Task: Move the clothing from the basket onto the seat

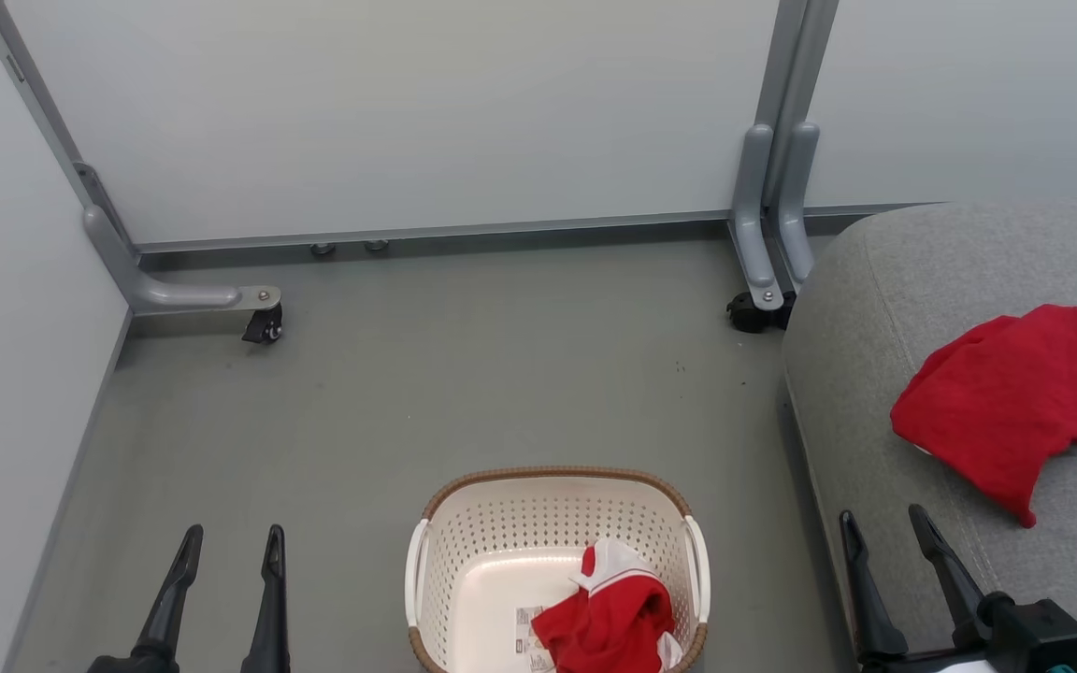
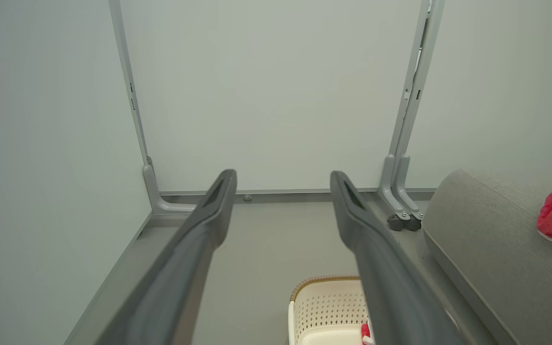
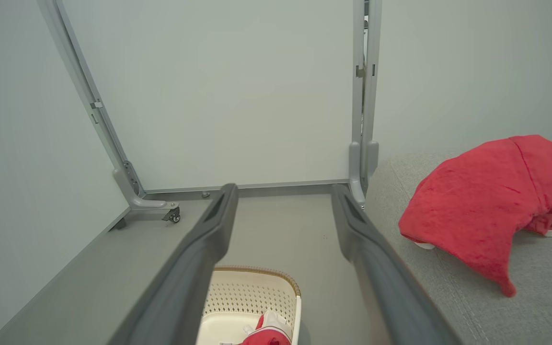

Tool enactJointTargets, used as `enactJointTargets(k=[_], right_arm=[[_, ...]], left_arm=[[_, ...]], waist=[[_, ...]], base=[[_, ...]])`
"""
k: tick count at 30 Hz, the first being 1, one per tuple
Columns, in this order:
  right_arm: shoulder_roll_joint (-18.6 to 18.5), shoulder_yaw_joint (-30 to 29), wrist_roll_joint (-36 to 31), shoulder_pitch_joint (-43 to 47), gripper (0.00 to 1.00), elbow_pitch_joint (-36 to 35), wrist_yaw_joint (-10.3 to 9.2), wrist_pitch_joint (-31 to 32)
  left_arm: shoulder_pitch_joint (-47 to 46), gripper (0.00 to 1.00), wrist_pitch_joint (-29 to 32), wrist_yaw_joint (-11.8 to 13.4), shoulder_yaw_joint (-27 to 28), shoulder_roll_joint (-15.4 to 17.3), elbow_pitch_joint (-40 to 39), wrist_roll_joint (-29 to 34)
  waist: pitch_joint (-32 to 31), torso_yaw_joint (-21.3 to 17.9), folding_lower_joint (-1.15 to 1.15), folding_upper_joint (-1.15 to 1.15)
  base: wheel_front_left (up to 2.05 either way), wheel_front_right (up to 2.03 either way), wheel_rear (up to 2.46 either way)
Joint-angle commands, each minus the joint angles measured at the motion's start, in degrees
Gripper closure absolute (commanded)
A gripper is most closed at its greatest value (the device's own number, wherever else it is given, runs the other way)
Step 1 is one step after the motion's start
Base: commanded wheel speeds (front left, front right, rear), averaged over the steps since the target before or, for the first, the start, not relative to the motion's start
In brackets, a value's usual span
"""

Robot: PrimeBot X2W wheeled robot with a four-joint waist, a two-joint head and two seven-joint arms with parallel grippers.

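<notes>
Standing well to the left of the basket (image 1: 557, 475), the left gripper (image 1: 234, 535) hung over the grey floor (image 1: 454, 374) with its two dark fingers spread wide and nothing between them. Inside the basket, bunched into its near right corner against the perforated wall, lay the red-and-white garment (image 1: 609, 608), partly covering the label (image 1: 527, 634) on the base. Just to the right of the basket the right gripper (image 1: 881, 516) hung equally wide and equally empty, its fingers over the near edge of the grey seat (image 1: 875, 327), which rose close beside the basket. Farther right of the basket, up on that cushion, the red shirt (image 1: 1015, 393) lay crumpled, so I reckoned half the job was done. What worried me was the corner: with the cloth pressed against the wall, a finger coming down there could snag a hole or hook the rim, and so light a tub would likely tip or drag along. A pinch on only a loose fold might let the garment slide free on the way over and drop onto the floor between basket and seat. Released too near the seat's rounded edge, it could slip off.
</notes>
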Motion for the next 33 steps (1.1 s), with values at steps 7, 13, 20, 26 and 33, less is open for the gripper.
enactJointTargets(k=[7, 13, 20, 26, 33], right_arm=[[-0.2, 0.1, 0.5, -0.2, 0.0, 0.6, -0.08, 0.0], [-0.2, 0.0, 0.7, -0.5, 0.0, 0.4, -0.08, 0.0], [-0.2, 0.0, 0.4, -0.9, 0.0, -0.3, -0.08, 0.0], [-0.2, -0.2, 0.4, -1.0, 0.0, -0.5, -0.08, 0.0], [-0.2, -0.5, 0.5, -1.1, 0.0, -0.6, -0.08, 0.0]], left_arm=[[0.6, 0.0, 0.0, -0.6, -0.1, -0.5, 1.6, 1.4], [0.2, 0.0, 0.0, -0.6, -1.0, 0.1, 2.0, 0.8], [-0.1, 0.0, 0.0, -0.6, -1.4, 0.7, 2.1, 0.4], [-0.6, 0.0, 0.0, -0.6, -2.1, 1.0, 2.3, 0.3], [-1.0, 0.0, 0.0, -0.6, -2.5, 1.5, 2.7, 0.0]], waist=[[0.2, -0.6, 0.01, 0.0], [0.3, -0.7, 0.01, 0.0], [0.6, -0.9, 0.01, 0.0], [1.0, -0.8, 0.01, 0.0], [1.6, -0.6, 0.01, 0.0]], base=[[0.0, 0.0, 0.0], [0.0, 0.0, 0.0], [0.0, 0.0, 0.0], [0.0, 0.0, 0.0], [0.0, 0.0, 0.0]])
